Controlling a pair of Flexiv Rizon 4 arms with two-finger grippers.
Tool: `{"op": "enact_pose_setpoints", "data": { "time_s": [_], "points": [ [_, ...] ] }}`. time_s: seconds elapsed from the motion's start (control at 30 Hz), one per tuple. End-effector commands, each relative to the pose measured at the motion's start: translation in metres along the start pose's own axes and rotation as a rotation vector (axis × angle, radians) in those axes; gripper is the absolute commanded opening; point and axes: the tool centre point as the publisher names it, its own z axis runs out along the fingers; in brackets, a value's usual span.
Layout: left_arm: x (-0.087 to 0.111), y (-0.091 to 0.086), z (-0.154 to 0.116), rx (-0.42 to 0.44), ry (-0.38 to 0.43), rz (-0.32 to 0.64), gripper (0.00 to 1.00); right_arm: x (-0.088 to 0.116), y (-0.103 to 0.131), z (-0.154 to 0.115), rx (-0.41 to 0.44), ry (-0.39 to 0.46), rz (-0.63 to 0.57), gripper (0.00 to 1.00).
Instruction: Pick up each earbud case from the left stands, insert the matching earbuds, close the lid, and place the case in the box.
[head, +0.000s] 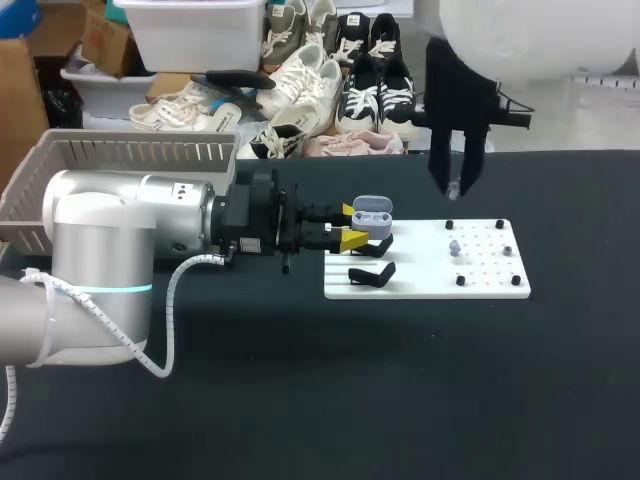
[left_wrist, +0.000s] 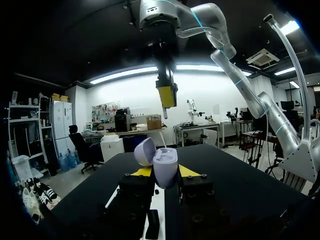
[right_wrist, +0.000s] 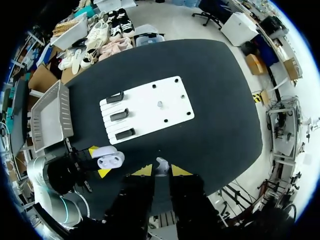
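Clamping a lavender, rounded plastic earbud case (left_wrist: 165, 164) between both fingers (left_wrist: 142, 172) with its lid swung open, the left gripper (left_wrist: 165, 172) offers its wells to the right gripper (right_wrist: 161, 171), which hangs ahead pinching a small pale earbud (right_wrist: 161, 163), presumably for insertion.

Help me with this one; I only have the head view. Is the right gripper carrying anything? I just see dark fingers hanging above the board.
Observer: Yes. The right wrist view shows a small pale earbud between the yellow tips of the right gripper.
Operator: Is the left gripper properly on the case?
Observer: The left wrist view shows the case held between both fingers of the left gripper, its lid open.
Operator: Any case left on the stands?
Observer: No. From the right wrist view all three black stands on the white board are empty.
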Motion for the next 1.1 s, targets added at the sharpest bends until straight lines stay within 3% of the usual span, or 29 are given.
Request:
{"op": "enact_pose_setpoints", "data": {
  "time_s": [0.03,0.2,0.87,1.1],
  "points": [
    [0.001,0.000,0.000,-0.002,-0.002,0.001,0.00,0.000,0.023,-0.003,0.048,0.034,-0.042,0.00],
    [0.001,0.000,0.000,-0.002,-0.002,0.001,0.00,0.000,0.032,-0.001,0.054,0.030,-0.058,0.00],
    [0.001,0.000,0.000,-0.002,-0.002,0.001,0.00,0.003,0.027,-0.006,0.026,0.027,-0.062,0.00],
    [0.001,0.000,0.000,-0.002,-0.002,0.001,0.00,0.031,0.020,-0.020,0.068,-0.037,-0.024,0.00]
  ]
}}
